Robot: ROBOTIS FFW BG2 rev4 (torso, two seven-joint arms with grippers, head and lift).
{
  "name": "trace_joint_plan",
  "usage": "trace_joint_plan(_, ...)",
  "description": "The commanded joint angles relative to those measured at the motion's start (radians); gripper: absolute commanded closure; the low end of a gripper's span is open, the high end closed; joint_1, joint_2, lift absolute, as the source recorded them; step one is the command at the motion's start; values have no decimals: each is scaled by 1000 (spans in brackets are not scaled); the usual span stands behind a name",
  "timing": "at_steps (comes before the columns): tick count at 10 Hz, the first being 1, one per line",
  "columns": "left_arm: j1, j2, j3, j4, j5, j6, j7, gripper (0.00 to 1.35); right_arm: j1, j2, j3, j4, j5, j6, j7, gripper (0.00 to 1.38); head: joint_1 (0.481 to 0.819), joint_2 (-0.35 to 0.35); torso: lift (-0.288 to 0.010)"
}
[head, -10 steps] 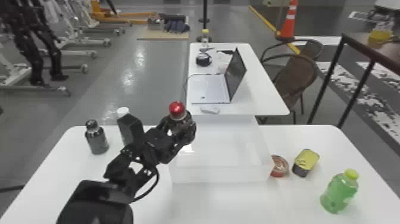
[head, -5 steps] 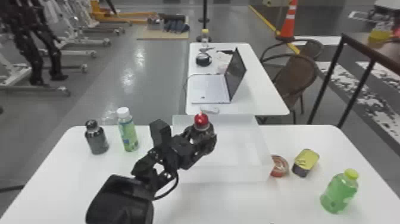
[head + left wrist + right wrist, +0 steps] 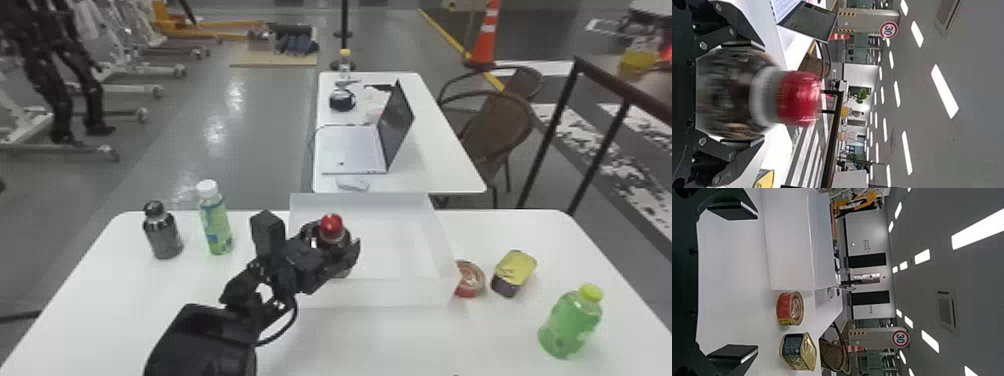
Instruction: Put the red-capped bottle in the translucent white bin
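Bottle [image 3: 332, 229] in left gripper [image 3: 337, 245] near left edge of bin [image 3: 400, 292], room rightward

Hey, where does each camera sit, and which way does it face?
Head view: on the robot's head, facing forward and down at the table; the left arm and left tool show.
Left wrist view: on the left wrist, facing out past its tool's fingers, opening around the red-capped bottle.
Right wrist view: on the right wrist, facing past the right tool, fingers open, toward the bin.
Head and right wrist views share bin, table and both cans.
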Motion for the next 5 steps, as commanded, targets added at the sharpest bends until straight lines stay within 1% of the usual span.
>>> trace_joint_plan(1,2,-2,6,0,1,-4,0,59,0,1,0,0,-1,0,1,104,549,0,-100)
trace_joint_plan(3,-1,-2,15,-1,1,-17,0,165,-2,1,0,0,-1,-1,1,104,549,0,-100)
trace_joint_plan(4,-1,2,24,-7,1,-63,0,168,1,1,0,-2,-1,-1,1,104,549,0,-100)
trace_joint_plan(5,11,19,42,-47,-1,-67,0,170,3,1,0,-3,1,-1,1,104,549,0,-100)
